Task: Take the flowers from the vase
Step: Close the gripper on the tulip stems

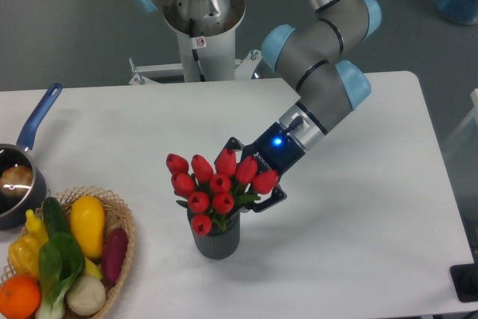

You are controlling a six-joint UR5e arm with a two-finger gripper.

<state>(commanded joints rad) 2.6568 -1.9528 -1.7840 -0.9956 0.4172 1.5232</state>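
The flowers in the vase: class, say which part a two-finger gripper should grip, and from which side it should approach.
Grip the flowers at the gathered stems and leaves just above the vase mouth, below the wide glossy buds, which would probably slip or crush. Come from the right rear, where the gripper is; the bunch leans left, exposing the stems there.

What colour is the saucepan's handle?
Blue; the saucepan handle shows at the left edge of the fixed camera view.

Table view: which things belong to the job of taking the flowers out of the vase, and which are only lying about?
Belong to the job:
flowers
vase
gripper

Only lying about:
basket of vegetables
saucepan
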